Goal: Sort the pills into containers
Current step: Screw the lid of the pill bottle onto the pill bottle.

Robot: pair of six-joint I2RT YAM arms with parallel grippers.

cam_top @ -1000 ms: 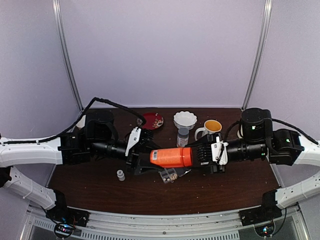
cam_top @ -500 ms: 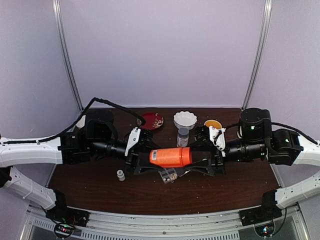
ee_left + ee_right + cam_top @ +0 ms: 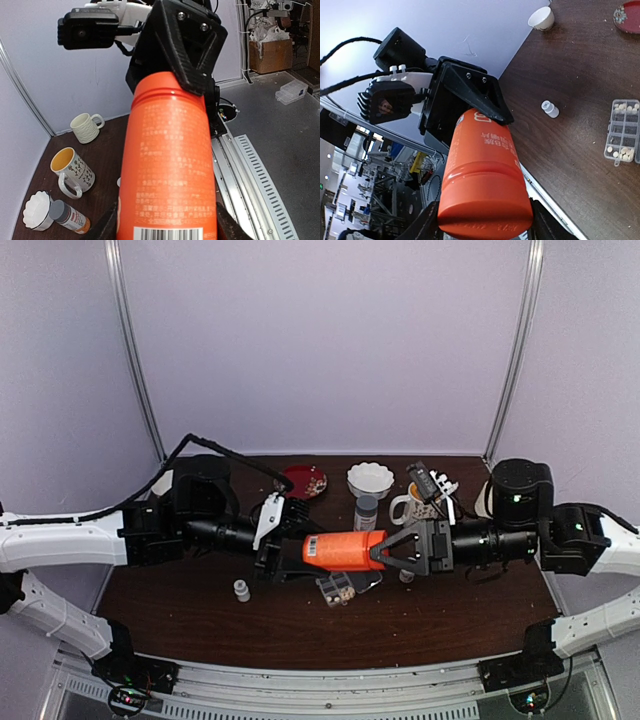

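Above the bench point(image 3: 460, 615), from the left: clamps the base of the orange bottle point(image 3: 342, 551) in the left gripper point(image 3: 292, 548), jaws part-closed around it. Grips the cap end with the right gripper point(image 3: 395, 548), now rolled round from a second ago, probably unscrewing to reach more pills point(image 3: 620, 107). Leaves the pill box point(image 3: 337, 588) on the bench just below, some cells already holding a few.

Since earlier: right gripper point(image 3: 382, 550) rolled about orange bottle point(image 3: 340, 551) end, wrist camera point(image 3: 430, 483) swung up, now covering mug point(image 3: 402, 506)

Soft even light, slight blur.
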